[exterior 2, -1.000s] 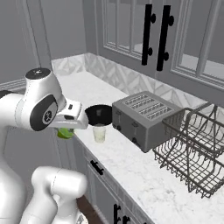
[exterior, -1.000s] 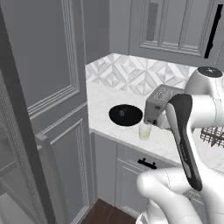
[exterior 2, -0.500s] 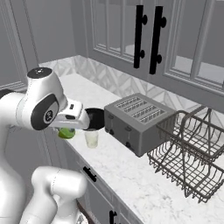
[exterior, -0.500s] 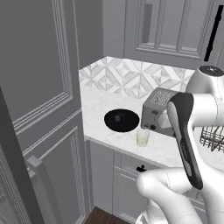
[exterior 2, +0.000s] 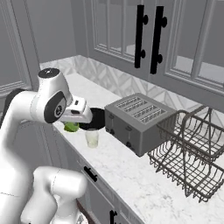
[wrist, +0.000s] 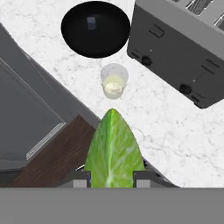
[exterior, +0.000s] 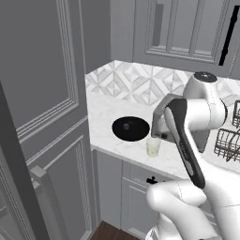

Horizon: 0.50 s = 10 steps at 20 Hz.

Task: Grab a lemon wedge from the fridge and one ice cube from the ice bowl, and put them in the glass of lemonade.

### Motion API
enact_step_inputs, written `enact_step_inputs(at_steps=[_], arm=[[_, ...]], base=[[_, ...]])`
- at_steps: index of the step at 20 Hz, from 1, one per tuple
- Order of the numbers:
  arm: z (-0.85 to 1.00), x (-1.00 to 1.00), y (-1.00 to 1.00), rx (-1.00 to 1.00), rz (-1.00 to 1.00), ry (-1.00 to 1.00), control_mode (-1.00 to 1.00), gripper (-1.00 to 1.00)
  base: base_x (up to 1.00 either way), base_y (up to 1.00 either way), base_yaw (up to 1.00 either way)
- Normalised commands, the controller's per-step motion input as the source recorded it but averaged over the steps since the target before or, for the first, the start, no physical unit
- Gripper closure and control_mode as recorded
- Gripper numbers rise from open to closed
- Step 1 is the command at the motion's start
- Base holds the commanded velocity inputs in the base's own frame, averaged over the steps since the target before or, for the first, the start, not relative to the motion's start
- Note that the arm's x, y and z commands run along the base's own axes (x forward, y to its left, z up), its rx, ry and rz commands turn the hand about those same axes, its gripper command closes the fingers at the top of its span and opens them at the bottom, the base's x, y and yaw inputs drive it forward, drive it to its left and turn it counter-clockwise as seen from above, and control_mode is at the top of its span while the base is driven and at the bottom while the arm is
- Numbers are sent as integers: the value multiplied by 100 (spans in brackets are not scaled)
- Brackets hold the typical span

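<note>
My gripper (wrist: 113, 180) is shut on the lemon wedge (wrist: 113, 146), a yellow-green slice standing up between the two finger tips. In the right base view the gripper (exterior 2: 73, 124) hangs at the counter's front edge with the lemon wedge (exterior 2: 70, 127) under it, just left of the glass of lemonade (exterior 2: 92, 138). The glass of lemonade (wrist: 114, 81) stands ahead of the wedge, and beyond it lies the black ice bowl (wrist: 109, 39) with one ice cube (wrist: 91, 22) in it. The ice bowl (exterior: 131, 128) and the glass (exterior: 153, 146) sit side by side. The fridge (exterior: 44, 98) stands at the left.
A grey toaster (exterior 2: 139, 122) stands on the marble counter (exterior 2: 144, 175) right of the glass, with a wire dish rack (exterior 2: 192, 151) further right. Upper cabinets with black handles (exterior 2: 148, 39) hang above. Dark wood floor (wrist: 48, 157) lies below the counter's edge.
Both base views have shifted, so the base has driven; the fridge door slid further to the left edge. The gripper still holds the wedge and now sits closer to the glass.
</note>
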Motion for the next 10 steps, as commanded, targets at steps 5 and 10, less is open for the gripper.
enact_step_inputs(at_steps=[5,10], arm=[[-93,100,-1,2,0,1,-100,100],[-27,48,-9,2,0,11,-100,100]], base=[[0,0,0],[0,0,0]])
